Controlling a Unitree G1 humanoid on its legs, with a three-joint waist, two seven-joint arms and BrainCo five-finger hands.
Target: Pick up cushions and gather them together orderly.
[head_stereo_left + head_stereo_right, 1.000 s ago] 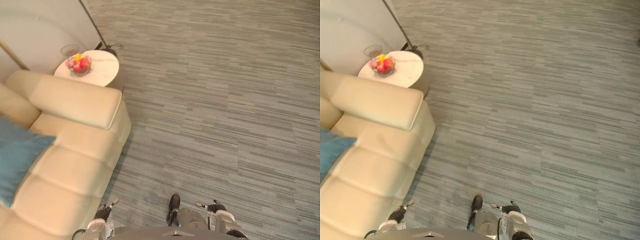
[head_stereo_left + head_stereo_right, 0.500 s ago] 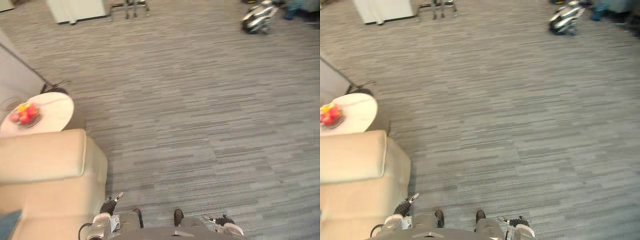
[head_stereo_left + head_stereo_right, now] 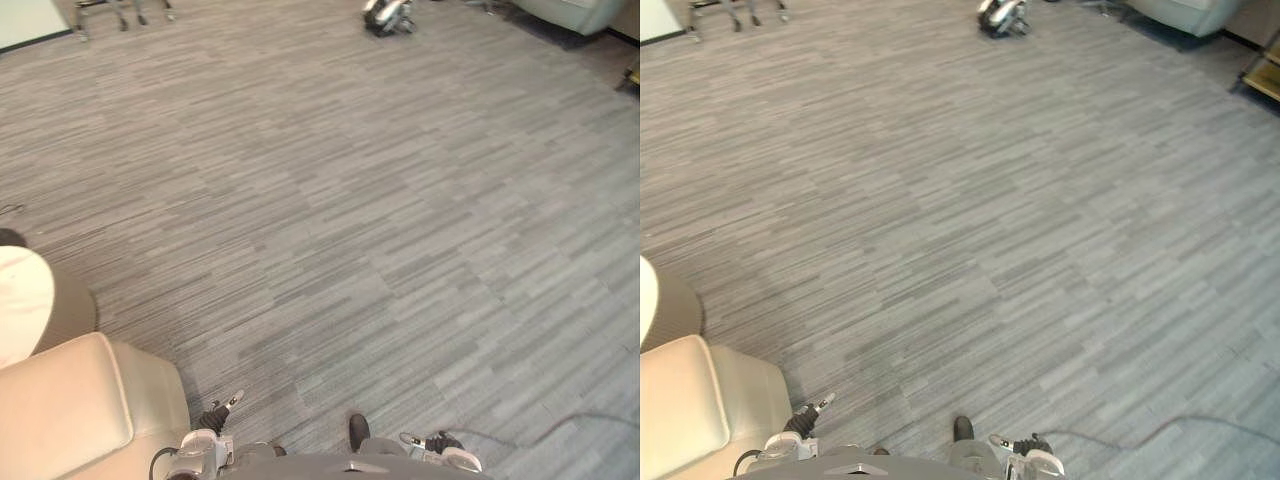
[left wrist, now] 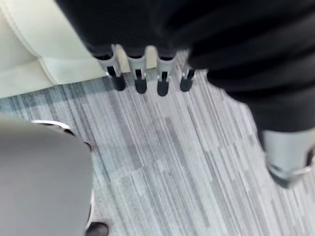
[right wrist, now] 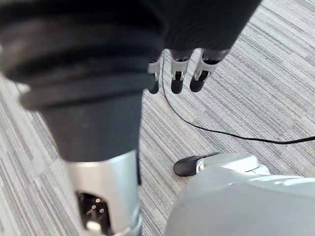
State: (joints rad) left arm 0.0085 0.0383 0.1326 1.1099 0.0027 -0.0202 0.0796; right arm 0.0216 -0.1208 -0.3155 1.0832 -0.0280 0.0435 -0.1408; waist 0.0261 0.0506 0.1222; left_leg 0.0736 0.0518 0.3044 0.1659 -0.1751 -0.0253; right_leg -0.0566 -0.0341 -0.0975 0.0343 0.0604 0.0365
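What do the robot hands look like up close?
The left robot hand and the right robot hand look alike. Each has slim silver fingers with dark tips, lined up in a row, and a thicker silver thumb set apart. A black ribbed cover, like a bendy hose, wraps the base of the thumb.

Open room, grey carpet, furniture at the edges.
Striped grey carpet floor runs wall to wall in even light. Cream sofa arm lower left, round white-topped side table just beyond it. Chair legs far left, silver-black object and pale armchair far right.
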